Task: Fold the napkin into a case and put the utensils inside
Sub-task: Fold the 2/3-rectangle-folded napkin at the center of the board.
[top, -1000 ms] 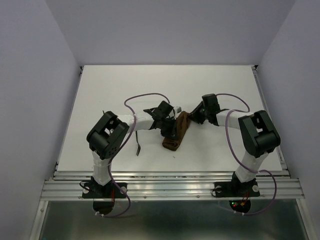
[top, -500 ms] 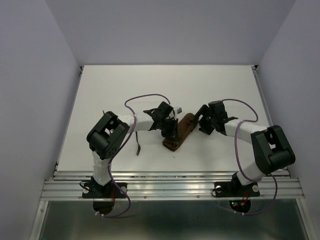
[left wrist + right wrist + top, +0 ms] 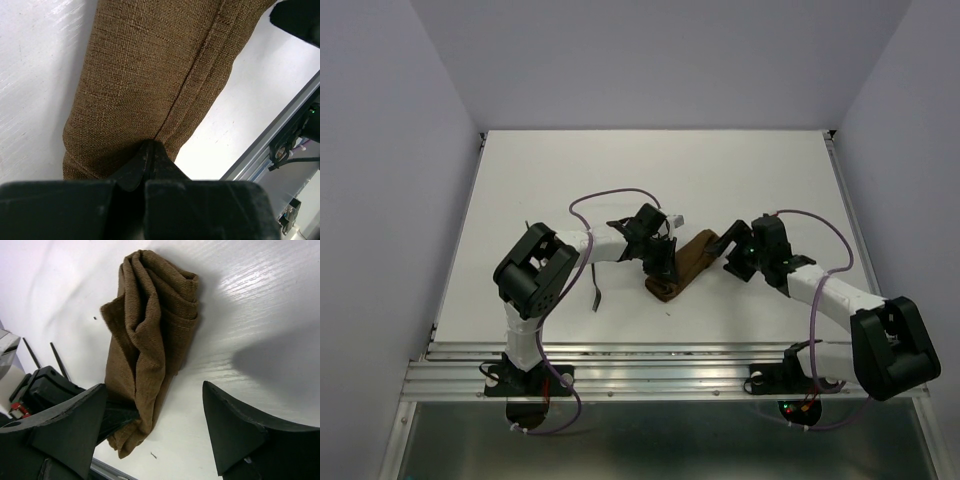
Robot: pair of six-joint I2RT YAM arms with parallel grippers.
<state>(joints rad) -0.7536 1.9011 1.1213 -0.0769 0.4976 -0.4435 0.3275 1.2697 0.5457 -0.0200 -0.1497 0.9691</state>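
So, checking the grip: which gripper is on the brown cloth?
The left gripper: its jaws are shut on the napkin's edge. The right gripper is open, short of the cloth and touching nothing.

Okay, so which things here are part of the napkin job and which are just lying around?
Part of the job:
- folded brown woven cloth napkin
- thin dark metal utensil beside the left arm
- left end effector, shut on the napkin
- right end effector, open

Just there:
- purple cables on the arms
- silver metal rail at the near edge
- tiny dark specks on the white table
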